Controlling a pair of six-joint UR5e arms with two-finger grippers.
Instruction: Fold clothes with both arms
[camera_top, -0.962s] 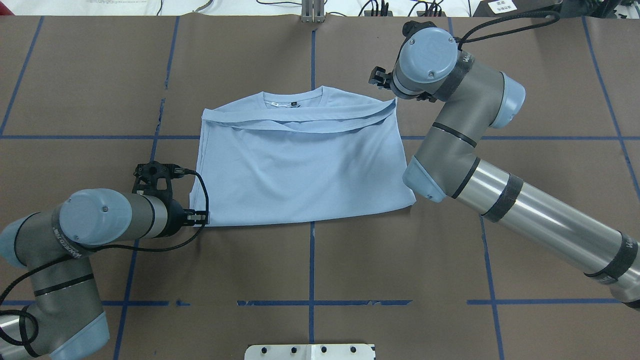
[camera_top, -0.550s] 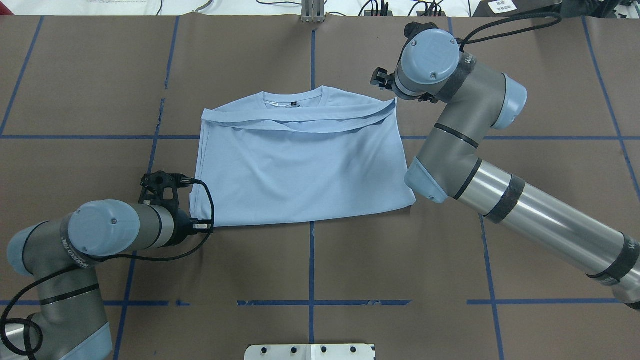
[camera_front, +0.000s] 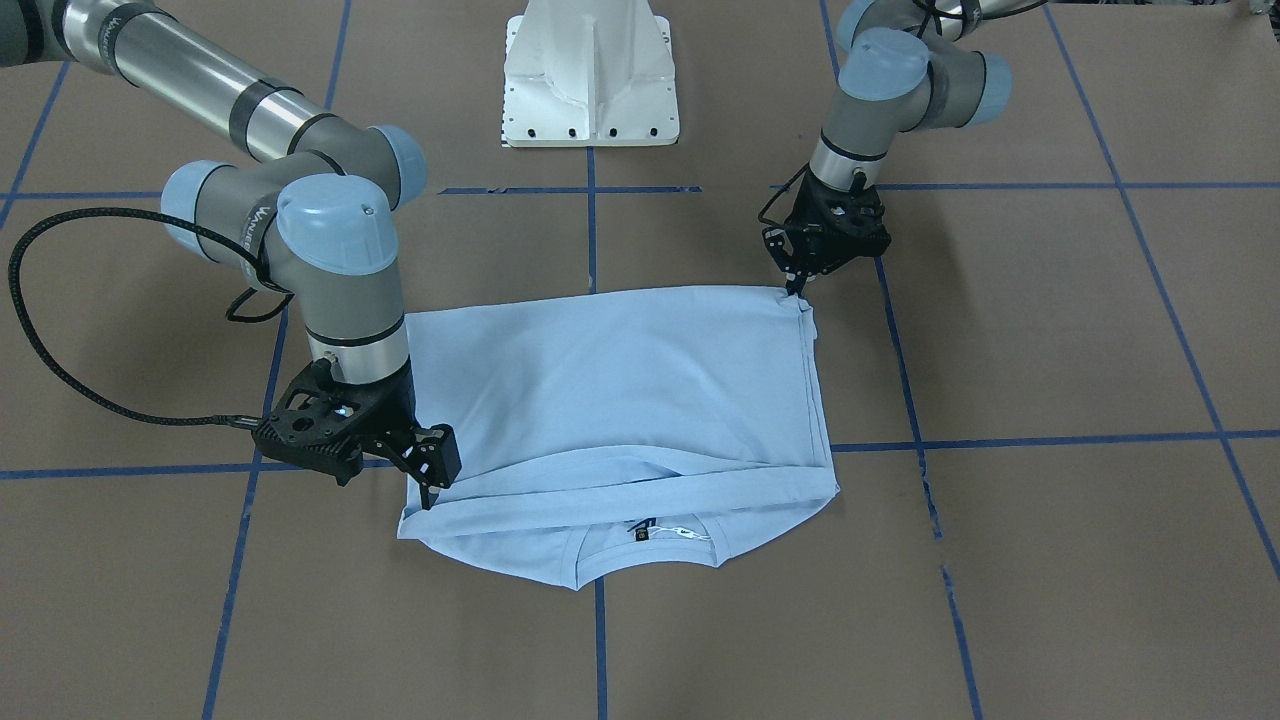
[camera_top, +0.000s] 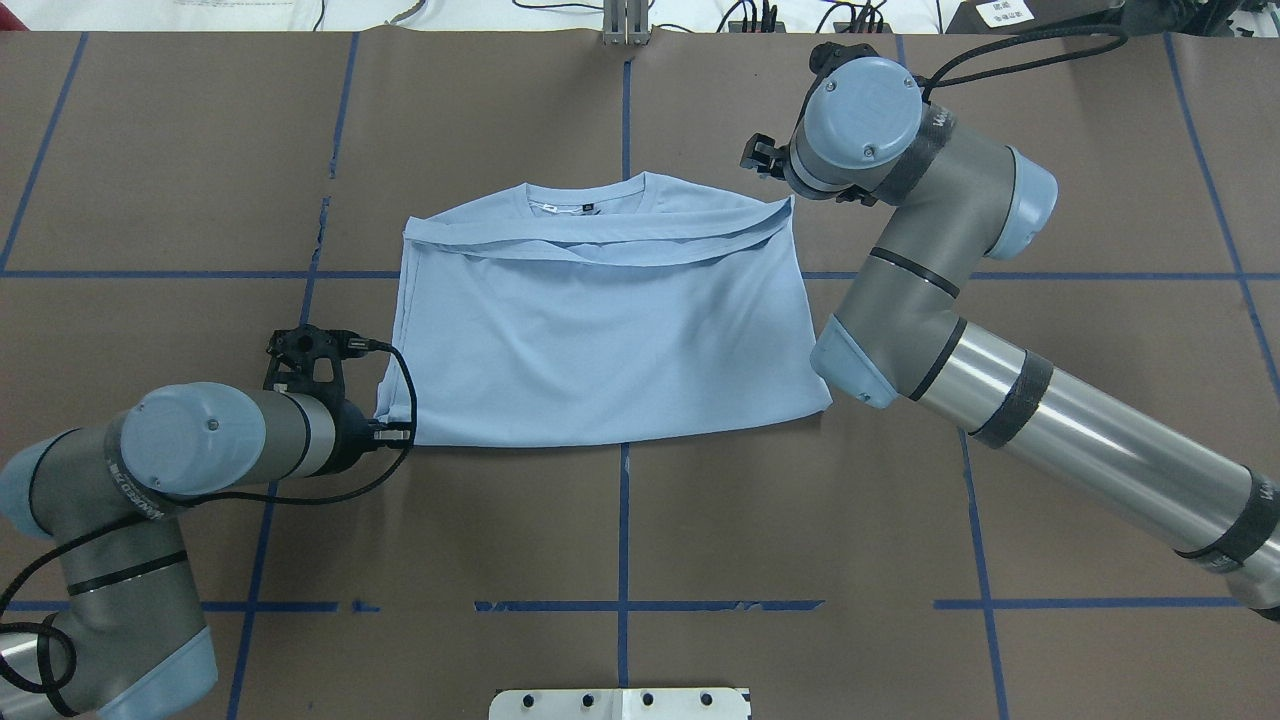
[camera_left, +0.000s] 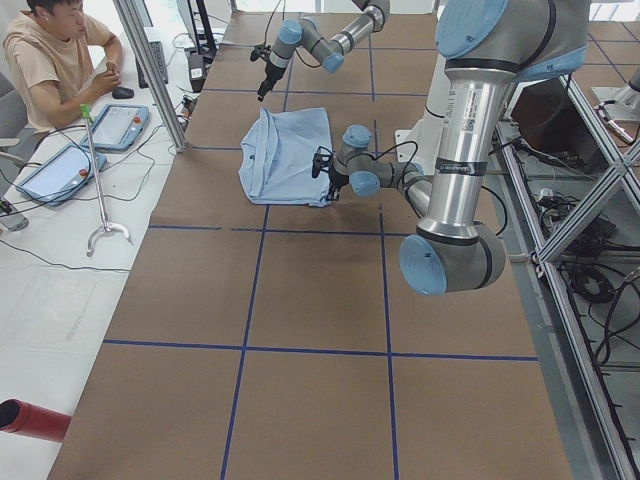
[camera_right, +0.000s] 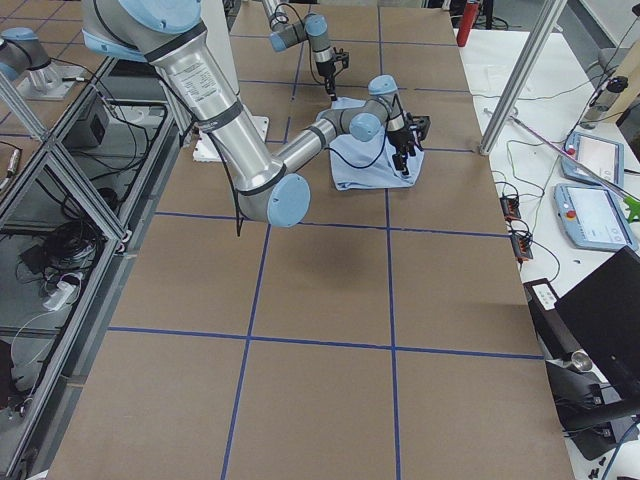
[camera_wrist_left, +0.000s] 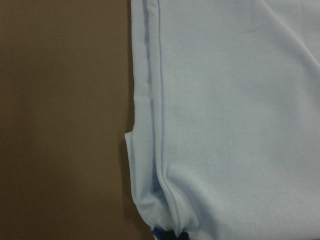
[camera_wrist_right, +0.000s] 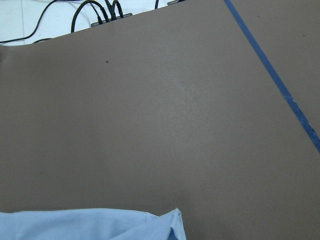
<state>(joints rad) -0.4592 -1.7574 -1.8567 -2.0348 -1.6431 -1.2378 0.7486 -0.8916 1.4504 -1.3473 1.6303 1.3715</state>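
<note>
The light blue T-shirt (camera_front: 620, 380) lies folded on the brown table, its hem brought up to a band just below the collar (camera_top: 585, 195). My left gripper (camera_front: 797, 287) points down at the shirt's corner nearest the robot, fingertips together on the puckered fabric. The left wrist view shows that hem and corner (camera_wrist_left: 150, 200). My right gripper (camera_front: 432, 485) is at the end of the hem band at the far corner. I cannot tell whether it touches or grips it. The right wrist view shows only that corner (camera_wrist_right: 165, 222), lying flat. Overhead, both grippers are partly hidden under their wrists.
The white pedestal base (camera_front: 590, 80) stands at the robot's side of the table. Blue tape lines (camera_top: 622, 520) grid the table. Cables (camera_top: 760, 15) lie along the far edge. An operator (camera_left: 60, 50) sits beyond the far edge, with tablets (camera_left: 120, 125).
The left wrist shifted toward the robot and the table's middle half a second ago, then came back; the shirt's near left corner stayed almost still. The right arm barely moved.
</note>
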